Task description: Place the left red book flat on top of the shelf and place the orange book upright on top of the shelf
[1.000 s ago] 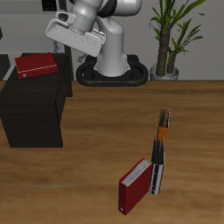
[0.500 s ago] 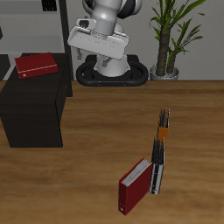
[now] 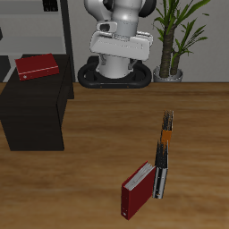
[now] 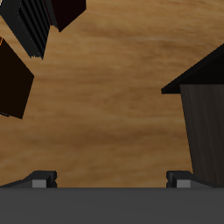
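The left red book [image 3: 36, 66] lies flat on top of the shelf [image 3: 36, 112], a low black cabinet that also shows in the wrist view [image 4: 203, 114]. The orange book [image 3: 164, 139] stands upright on the table in a short row of thin dark books. My gripper [image 3: 120, 55] hangs high at the back, in front of the robot's base, far from both books. In the wrist view the gripper [image 4: 109, 179] is open, its fingertips [image 4: 39, 179] wide apart with nothing between them.
A second red book [image 3: 137, 190] stands upright near the table's front edge, beside a grey book [image 3: 158, 182]. A potted plant [image 3: 174, 36] stands at the back. A thin-framed rack [image 3: 64, 27] rises behind the shelf. Dark book shapes [image 4: 35, 31] show in the wrist view.
The arm has swung away from above the shelf toward the middle of the table's back. The gripper is empty throughout, and the red book on the shelf has not moved.
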Controlling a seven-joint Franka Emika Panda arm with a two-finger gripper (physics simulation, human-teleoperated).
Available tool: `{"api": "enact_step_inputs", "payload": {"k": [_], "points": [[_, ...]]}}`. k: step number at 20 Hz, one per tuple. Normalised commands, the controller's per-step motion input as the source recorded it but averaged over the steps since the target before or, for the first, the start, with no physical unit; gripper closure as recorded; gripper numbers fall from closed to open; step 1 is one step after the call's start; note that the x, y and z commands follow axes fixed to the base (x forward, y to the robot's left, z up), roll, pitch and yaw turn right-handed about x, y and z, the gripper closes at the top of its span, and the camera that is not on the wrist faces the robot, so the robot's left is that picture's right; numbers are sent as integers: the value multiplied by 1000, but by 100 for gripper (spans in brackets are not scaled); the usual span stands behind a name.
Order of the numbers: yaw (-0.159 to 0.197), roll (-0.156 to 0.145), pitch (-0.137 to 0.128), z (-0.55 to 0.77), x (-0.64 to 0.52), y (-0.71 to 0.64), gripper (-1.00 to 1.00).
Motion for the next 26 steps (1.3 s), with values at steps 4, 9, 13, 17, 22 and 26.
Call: {"api": "enact_step_inputs", "payload": {"k": [4,9,13,17,22,26], "points": [[-5,91,-34,135,143,327,-100],[-5,93,-7,65,226,494,-100],[-31,41,45,-23,201,210,-100],[79,73,37,-66,239,422,-100],[35,65,-6,-77,151,307,-100],[22,19,27,-111,220,97,-100]]}}
